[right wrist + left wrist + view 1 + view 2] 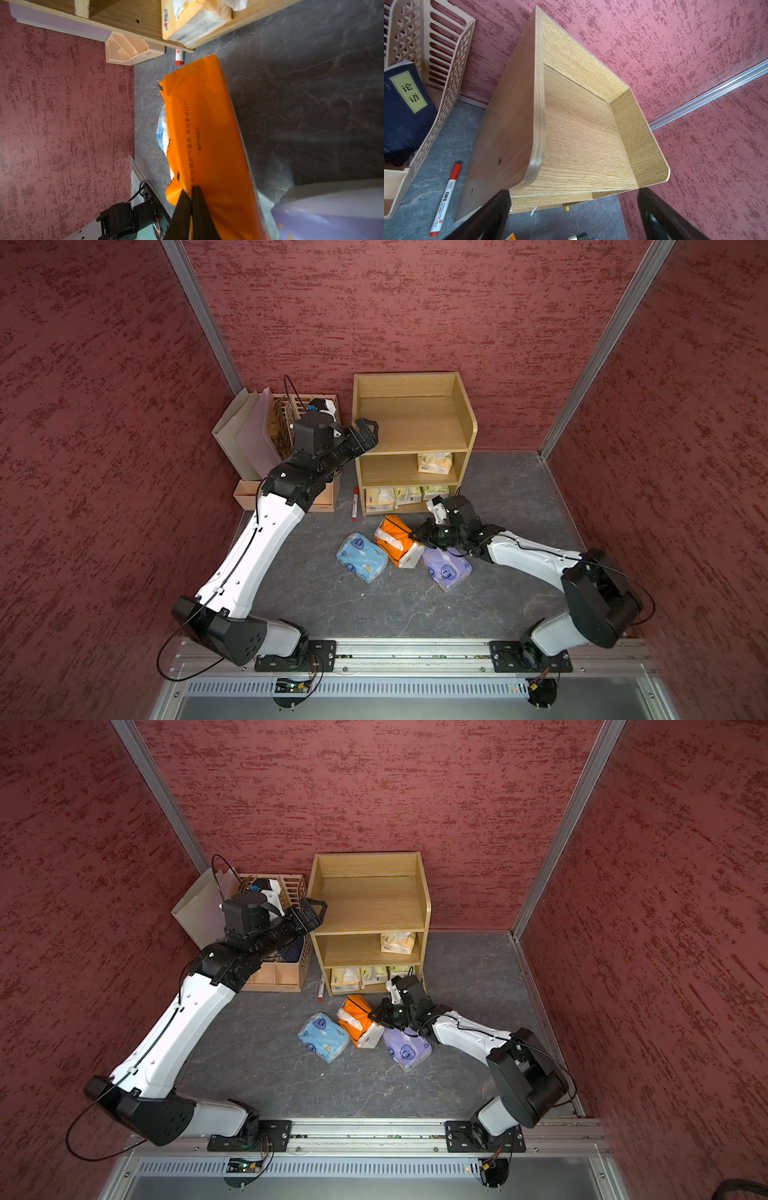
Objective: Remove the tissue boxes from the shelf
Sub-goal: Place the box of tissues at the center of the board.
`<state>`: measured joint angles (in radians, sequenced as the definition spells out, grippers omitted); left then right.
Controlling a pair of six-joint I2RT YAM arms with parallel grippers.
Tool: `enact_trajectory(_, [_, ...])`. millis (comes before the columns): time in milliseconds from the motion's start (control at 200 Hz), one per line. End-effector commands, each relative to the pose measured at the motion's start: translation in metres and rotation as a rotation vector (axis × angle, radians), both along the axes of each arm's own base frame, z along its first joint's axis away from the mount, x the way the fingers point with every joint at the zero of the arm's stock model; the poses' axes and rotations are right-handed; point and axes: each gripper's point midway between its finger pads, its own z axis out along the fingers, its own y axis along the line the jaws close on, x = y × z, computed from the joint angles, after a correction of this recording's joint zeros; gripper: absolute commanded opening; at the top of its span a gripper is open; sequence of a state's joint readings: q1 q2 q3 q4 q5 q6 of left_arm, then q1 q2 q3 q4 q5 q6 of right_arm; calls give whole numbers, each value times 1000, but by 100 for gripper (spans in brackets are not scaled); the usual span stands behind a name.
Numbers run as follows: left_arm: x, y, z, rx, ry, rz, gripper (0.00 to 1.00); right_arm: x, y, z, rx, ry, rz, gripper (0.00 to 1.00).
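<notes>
Four of the tissue boxes are in the shelf. One pale yellow-orange pack sits at the right end of its middle tier, and three yellowish packs stand in a row on its bottom tier. Its top tier is bare. Three more lie on the floor just in front of the shelf: the light blue pack, the orange pack and the lilac pack, with the orange one between the other two. The right gripper has its jaws pressed together on a fold of the orange pack's wrapper near one end, not around its body. From where I stand these look like light, squashy bundles in slick film. A pinch of loose wrapper should carry one, though I'd guess it dangles and could slip or tear. Squeezing across the narrow middle would be surer. The left gripper hovers by the shelf's side panel nearer its own arm, at top-tier height, jaws spread and holding nothing.
</notes>
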<state>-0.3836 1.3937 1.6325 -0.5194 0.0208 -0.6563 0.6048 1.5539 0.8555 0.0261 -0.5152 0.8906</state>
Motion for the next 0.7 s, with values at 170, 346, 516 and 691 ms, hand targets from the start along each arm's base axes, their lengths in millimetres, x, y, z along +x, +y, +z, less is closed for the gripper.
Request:
enact_trajectory(170, [-13,7,7,22,-23,9,100,-1,12,-1,13,15,17,0])
enact_trajectory(346, [-11,5,6,19,-25,5,100,-12,9,-15,-43,61,13,2])
enact_trajectory(516, [-10,5,4,20,-20,4,100,-19,19,-25,-90,96,54,2])
enact_trajectory(691, [-12,5,0,22,-11,2,100,-19,26,-28,-104,106,69,19])
